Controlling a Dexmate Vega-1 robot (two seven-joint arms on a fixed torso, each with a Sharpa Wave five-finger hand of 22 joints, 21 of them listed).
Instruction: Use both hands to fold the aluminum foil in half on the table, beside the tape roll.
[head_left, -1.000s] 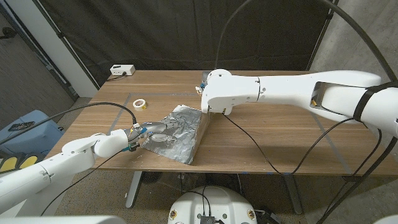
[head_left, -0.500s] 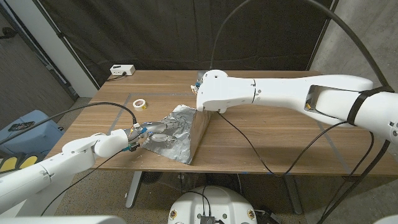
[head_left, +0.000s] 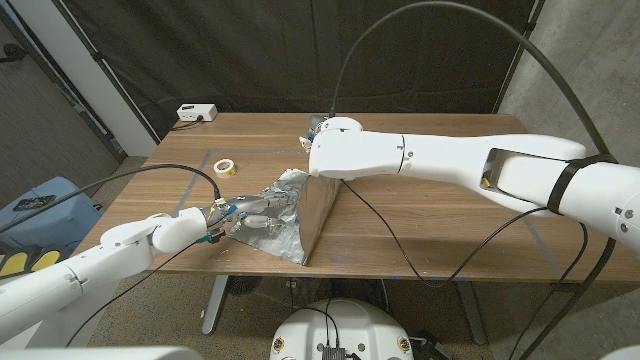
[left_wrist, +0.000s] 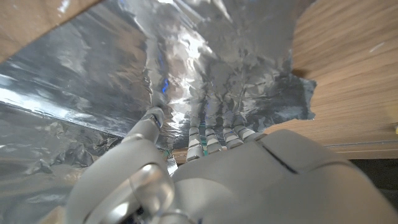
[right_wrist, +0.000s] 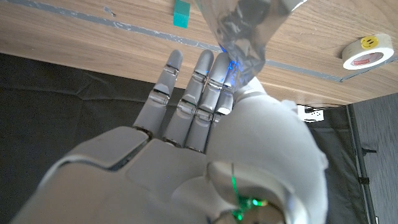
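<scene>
Fingers (left_wrist: 205, 134) of left hand (head_left: 238, 210): laid close together on crinkled aluminum foil (head_left: 275, 215), pressing its near-left part to the tabletop (head_left: 420, 225); thumb apart to one side, also on the sheet — plain in left wrist view, small and half lost against the shine in head view.

Fingers (right_wrist: 199, 87) of right hand (right_wrist: 205, 143): straight and side by side in right wrist view, a raised strip of foil (right_wrist: 242, 31) pinched against them by the thumb. Contact itself partly blurred; in head view hidden behind the white wrist housing.

Aluminum foil: left of centre on tabletop, left part lying flat, right edge lifted into a steep upright wall under right hand (head_left: 318, 135). Front corner at the tabletop's near edge.

Tape roll (head_left: 225, 166): white, flat on tabletop, behind left hand and apart from foil. In right wrist view (right_wrist: 367, 51) a yellow smiley mark on its side, too small to make out from the head.

Small teal block (right_wrist: 181, 12): on tabletop, seen in right wrist view.

White box (head_left: 196, 113): far left corner of tabletop, cable attached.
</scene>
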